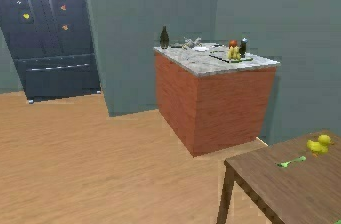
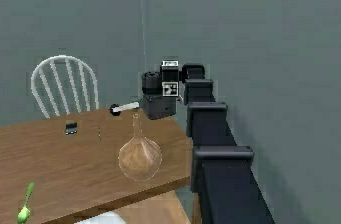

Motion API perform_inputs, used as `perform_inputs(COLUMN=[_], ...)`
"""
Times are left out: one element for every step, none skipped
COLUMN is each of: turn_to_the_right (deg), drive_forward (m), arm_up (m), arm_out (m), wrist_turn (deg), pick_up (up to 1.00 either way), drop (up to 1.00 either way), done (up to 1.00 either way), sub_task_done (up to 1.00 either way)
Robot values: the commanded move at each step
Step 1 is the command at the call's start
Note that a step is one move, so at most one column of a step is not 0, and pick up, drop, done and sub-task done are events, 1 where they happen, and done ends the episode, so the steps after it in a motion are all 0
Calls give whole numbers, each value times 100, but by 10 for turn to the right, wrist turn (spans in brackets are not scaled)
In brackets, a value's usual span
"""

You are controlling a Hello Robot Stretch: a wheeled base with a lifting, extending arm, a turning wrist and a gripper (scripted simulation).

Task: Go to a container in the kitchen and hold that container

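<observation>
Grey-green walls. A round glass flask shows against the wooden table. The gripper is at the flask's twelve o'clock; whether it holds anything I cannot tell.

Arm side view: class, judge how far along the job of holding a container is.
Done: the robot stands beside a wooden table and a round glass flask. In hand: the gripper is at the flask's neck; whether it holds it cannot be told. Left: lifting the flask clear of the table.
</observation>
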Motion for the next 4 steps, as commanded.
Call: perform_inputs(turn_to_the_right=[0,0,0,0], drive_forward=[0,0,0,0], arm_up=[-28,0,10,0], arm_out=[0,0,0,0], wrist_turn=[0,0,0,0], pick_up=[0,100,0,0], drop=[0,0,0,0], done=[0,0,0,100], sub_task_done=[0,0,0,0])
